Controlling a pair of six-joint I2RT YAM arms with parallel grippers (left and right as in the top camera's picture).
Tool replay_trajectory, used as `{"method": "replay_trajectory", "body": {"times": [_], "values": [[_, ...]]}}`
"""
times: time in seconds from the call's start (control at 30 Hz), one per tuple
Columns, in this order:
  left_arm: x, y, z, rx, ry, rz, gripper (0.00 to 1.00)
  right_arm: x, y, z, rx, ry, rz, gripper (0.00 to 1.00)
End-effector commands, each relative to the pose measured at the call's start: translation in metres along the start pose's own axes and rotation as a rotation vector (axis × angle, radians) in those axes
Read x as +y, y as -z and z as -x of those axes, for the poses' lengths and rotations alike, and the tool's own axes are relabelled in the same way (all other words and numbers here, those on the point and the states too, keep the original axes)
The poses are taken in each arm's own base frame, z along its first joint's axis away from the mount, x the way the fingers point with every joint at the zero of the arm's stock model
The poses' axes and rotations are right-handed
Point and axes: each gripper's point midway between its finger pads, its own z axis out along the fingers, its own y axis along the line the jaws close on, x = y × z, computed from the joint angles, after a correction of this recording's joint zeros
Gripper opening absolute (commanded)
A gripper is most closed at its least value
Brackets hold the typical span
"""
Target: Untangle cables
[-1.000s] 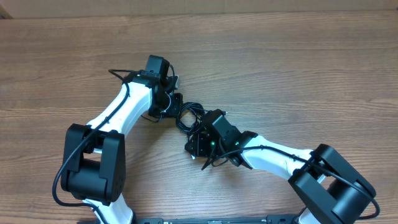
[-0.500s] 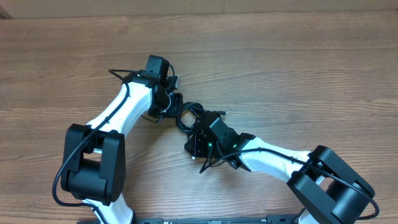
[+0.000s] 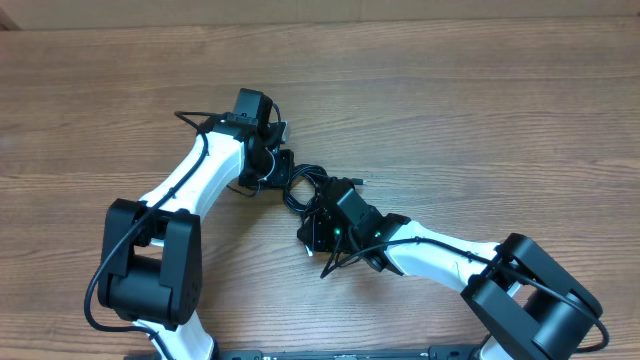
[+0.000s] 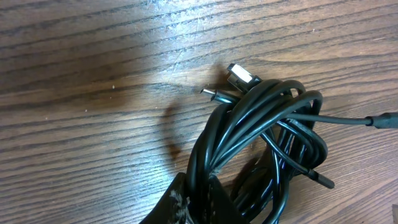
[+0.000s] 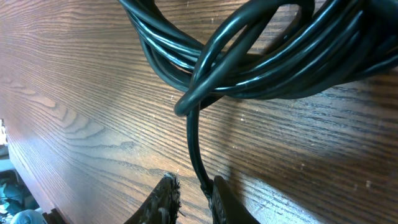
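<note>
The left end effector [image 4: 194, 200] is closed down on the cables [image 4: 252, 127]. In its wrist view, several black strands of the coil run straight into the pinch between its dark tips at the bottom of the frame. From there the coil loops out over the table [image 4: 93, 74]. Two silver-tipped ends poke from its far side: a boxy connector [image 4: 241, 76] and, just beside it, a slim barrel plug [image 4: 213, 94].

The right end effector [image 5: 193, 198] has its jaws only narrowly apart. A single strand [image 5: 194, 143] drops out of the bundle and passes between the two fingers [image 5: 163, 200]. It lies against one finger, while a sliver of wood shows between it and the other. Whether it is actually pinched cannot be told.

From overhead, the two end effectors meet at the bundle from opposite sides, and the cables lie bunched between them. The bundle sits near the middle of the table, well away from its far edge. The left arm [image 3: 200, 170] reaches in from the near left corner and the right arm [image 3: 430, 250] from the near right corner.
</note>
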Motion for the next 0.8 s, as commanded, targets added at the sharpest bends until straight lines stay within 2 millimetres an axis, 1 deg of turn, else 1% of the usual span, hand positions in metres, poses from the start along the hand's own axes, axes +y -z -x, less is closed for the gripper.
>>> {"method": "replay_trajectory", "body": {"times": [0.0,0.07,0.13,0.2,0.23,0.27,0.3,0.33,0.43,0.57,0.6,0.63,0.67,0.7,0.77], "values": [[-0.002,-0.003,-0.001,0.007,-0.025,-0.008,0.12,-0.005,-0.007,-0.003,0.006,-0.002,-0.015,0.18],[-0.002,-0.003,-0.001,0.007,-0.025,-0.008,0.12,-0.005,-0.009,-0.003,0.006,0.0,-0.01,0.17],[-0.002,-0.003,-0.001,0.007,-0.025,-0.008,0.13,-0.004,-0.009,-0.003,0.009,0.0,-0.008,0.08],[-0.002,-0.003,-0.002,0.009,-0.024,-0.008,0.16,-0.004,-0.009,-0.003,0.009,0.0,-0.008,0.07],[-0.002,-0.003,-0.003,0.012,-0.023,-0.007,0.2,-0.004,-0.009,-0.003,0.009,-0.001,-0.008,0.08],[-0.002,-0.002,-0.004,0.016,-0.022,-0.007,0.22,-0.004,-0.009,-0.003,0.009,0.0,-0.008,0.08],[-0.001,-0.003,-0.005,0.021,-0.021,-0.006,0.21,-0.005,-0.008,-0.003,0.008,-0.006,-0.009,0.07],[-0.002,-0.003,-0.005,0.022,-0.021,-0.007,0.21,-0.005,-0.008,-0.003,0.007,-0.008,-0.009,0.04],[-0.002,-0.002,-0.005,0.021,-0.021,-0.007,0.2,-0.005,-0.008,0.0,-0.009,-0.021,-0.012,0.04],[-0.001,-0.003,-0.005,0.021,-0.022,-0.005,0.21,-0.006,-0.008,0.011,-0.07,-0.013,-0.029,0.04],[-0.001,-0.002,-0.005,0.021,-0.021,-0.004,0.21,-0.005,-0.008,0.011,-0.069,-0.012,-0.028,0.04],[-0.001,-0.003,-0.005,0.02,-0.021,-0.005,0.21,-0.003,-0.009,0.008,-0.052,-0.011,-0.015,0.08],[-0.001,-0.003,-0.005,0.02,-0.021,-0.005,0.2,-0.001,-0.009,0.006,-0.039,-0.01,-0.002,0.16],[-0.001,-0.003,-0.004,0.017,-0.022,-0.005,0.18,0.0,-0.009,0.005,-0.034,-0.01,0.002,0.23],[-0.002,-0.003,-0.003,0.015,-0.023,-0.006,0.16,-0.001,-0.009,0.004,-0.033,-0.01,-0.002,0.27]]}}
